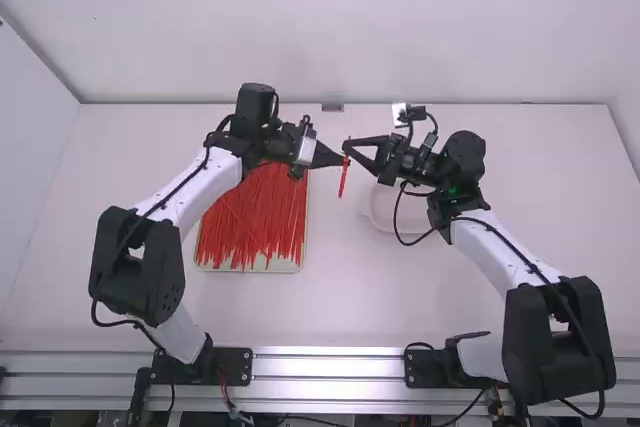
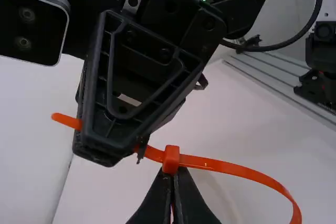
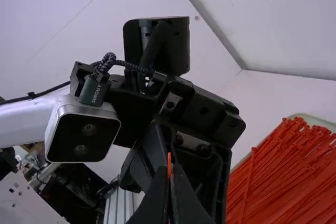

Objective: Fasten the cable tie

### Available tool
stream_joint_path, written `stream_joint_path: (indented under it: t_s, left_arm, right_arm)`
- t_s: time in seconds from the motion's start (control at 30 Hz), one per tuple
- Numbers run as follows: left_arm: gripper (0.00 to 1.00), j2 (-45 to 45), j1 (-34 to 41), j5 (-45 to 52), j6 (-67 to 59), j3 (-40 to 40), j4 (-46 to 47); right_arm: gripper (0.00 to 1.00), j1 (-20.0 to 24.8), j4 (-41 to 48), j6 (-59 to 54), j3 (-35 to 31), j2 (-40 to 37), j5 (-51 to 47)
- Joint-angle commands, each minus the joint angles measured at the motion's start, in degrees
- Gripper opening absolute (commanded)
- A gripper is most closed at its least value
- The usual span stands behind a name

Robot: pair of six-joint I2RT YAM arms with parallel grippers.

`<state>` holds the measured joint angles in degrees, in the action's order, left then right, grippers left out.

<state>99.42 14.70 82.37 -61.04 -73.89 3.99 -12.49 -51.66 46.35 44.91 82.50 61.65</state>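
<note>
One orange cable tie (image 1: 342, 179) hangs between my two grippers above the table's middle. In the left wrist view its square head (image 2: 170, 158) sits at the tips of my left gripper (image 2: 171, 176), which is shut on it. The strap (image 2: 236, 171) curves off in a loop, and the thin tail (image 2: 63, 120) sticks out past the right gripper's black fingers (image 2: 131, 103). My right gripper (image 3: 168, 177) is shut on the strap (image 3: 168, 162). In the high view the left gripper (image 1: 328, 157) and right gripper (image 1: 350, 150) meet tip to tip.
A heap of spare red cable ties (image 1: 255, 215) lies on a flat board (image 1: 303, 247) under the left arm, also seen as the heap (image 3: 283, 171). A white container (image 1: 382, 209) stands below the right gripper. The table's right and front parts are bare.
</note>
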Motion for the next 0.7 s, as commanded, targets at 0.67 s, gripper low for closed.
stream_joint_path:
  t_s: [0.67]
  left_arm:
    - [0.02, 0.5, 0.7, -7.1, 1.3, 7.3, 2.4]
  right_arm:
    - [0.0, -0.3, -5.0, 1.9, 1.6, -1.2, 0.2]
